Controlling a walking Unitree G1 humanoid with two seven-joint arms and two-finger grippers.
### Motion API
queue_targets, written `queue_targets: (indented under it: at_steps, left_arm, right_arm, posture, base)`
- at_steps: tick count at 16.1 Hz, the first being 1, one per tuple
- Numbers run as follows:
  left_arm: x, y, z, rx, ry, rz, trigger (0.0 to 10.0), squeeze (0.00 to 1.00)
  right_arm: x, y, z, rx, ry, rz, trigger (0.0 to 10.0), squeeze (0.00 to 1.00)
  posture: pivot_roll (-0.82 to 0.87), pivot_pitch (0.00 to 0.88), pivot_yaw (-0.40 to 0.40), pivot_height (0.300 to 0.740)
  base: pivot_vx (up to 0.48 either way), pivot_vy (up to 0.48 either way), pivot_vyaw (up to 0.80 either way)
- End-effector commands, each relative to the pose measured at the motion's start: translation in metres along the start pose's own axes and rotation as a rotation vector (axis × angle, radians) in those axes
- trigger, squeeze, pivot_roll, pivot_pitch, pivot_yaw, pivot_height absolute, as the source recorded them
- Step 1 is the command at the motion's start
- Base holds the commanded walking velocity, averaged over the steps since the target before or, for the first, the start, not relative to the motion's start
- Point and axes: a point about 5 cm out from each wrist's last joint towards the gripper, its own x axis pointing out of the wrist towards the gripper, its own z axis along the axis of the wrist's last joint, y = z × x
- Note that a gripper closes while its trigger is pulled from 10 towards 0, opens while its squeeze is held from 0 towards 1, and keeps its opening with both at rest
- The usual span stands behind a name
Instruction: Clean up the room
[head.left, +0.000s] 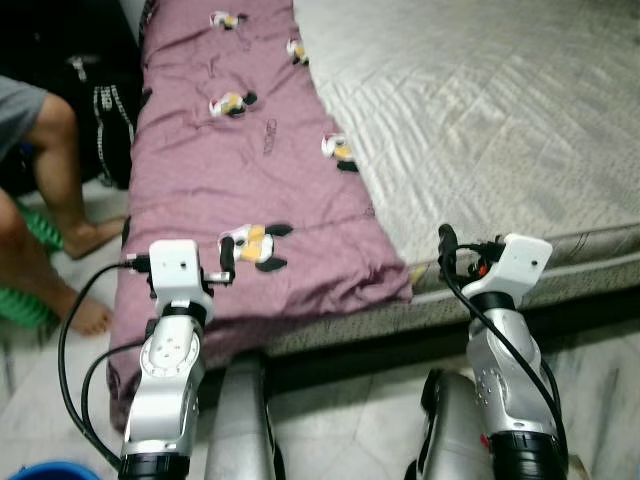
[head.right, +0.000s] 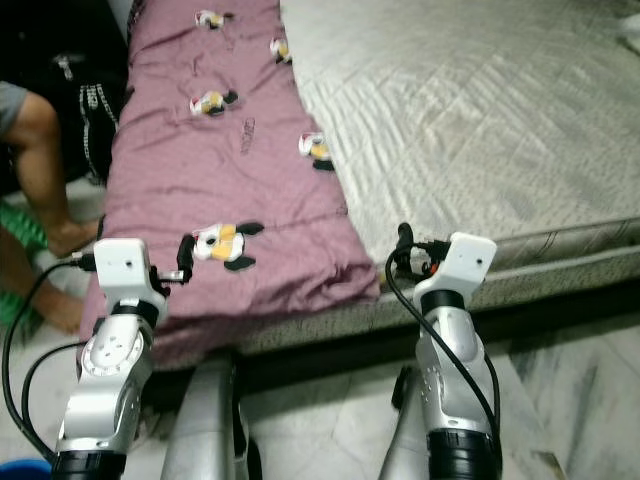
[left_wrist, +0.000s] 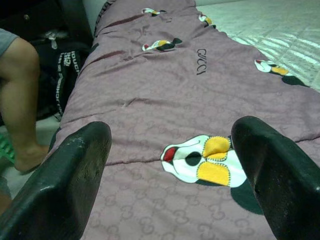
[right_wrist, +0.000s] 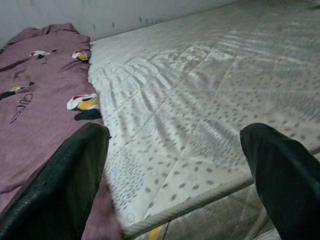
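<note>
A mauve blanket (head.left: 230, 170) printed with cartoon animal heads lies spread along the left strip of a grey quilted mattress (head.left: 480, 120). Its near end drapes over the mattress's front edge. My left gripper (head.left: 200, 262) hovers at that near end, open, with a cartoon animal print (left_wrist: 202, 162) between its fingers (left_wrist: 65, 185) and nothing held. My right gripper (head.left: 480, 255) stands open at the mattress's front edge, just right of the blanket's corner. The quilted surface (right_wrist: 200, 100) shows between its fingers (right_wrist: 65, 185).
A person's bare legs (head.left: 50, 170) stand on the floor left of the bed, beside a black bag (head.left: 100, 110). A green item (head.left: 30, 300) lies by the feet and a blue rim (head.left: 50, 470) shows at the bottom left. Pale tiled floor (head.left: 600, 380) runs before the bed.
</note>
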Motion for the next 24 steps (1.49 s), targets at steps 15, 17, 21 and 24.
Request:
queue_targets:
  at_steps: [15,17,21,24]
  left_arm:
    - [0.006,0.004,-0.001,0.01,-0.01,0.022,10.0,0.0]
    - [0.006,0.003,-0.003,0.015,0.001,0.011,10.0,0.0]
    - [0.008,0.005,-0.004,0.045,-0.006,0.021,10.0,0.0]
    - [0.01,0.001,-0.006,0.052,0.005,0.0,10.0,0.0]
  right_arm:
    - [-0.009,0.006,-0.002,-0.018,0.002,0.01,10.0,0.0]
    - [-0.011,0.008,-0.005,-0.016,0.008,0.011,10.0,0.0]
    - [-0.014,0.003,-0.007,-0.024,0.016,-0.001,10.0,0.0]
    - [-0.019,-0.006,-0.011,-0.042,0.029,-0.024,10.0,0.0]
  posture:
    - [-0.03,0.0,0.084,0.74]
    - [-0.03,0.0,0.086,0.74]
    - [-0.03,0.0,0.088,0.74]
    - [-0.04,0.0,0.096,0.74]
  base:
    - [0.0,0.0,0.0]
    - [0.0,0.0,0.0]
    - [0.0,0.0,0.0]
    - [0.0,0.0,0.0]
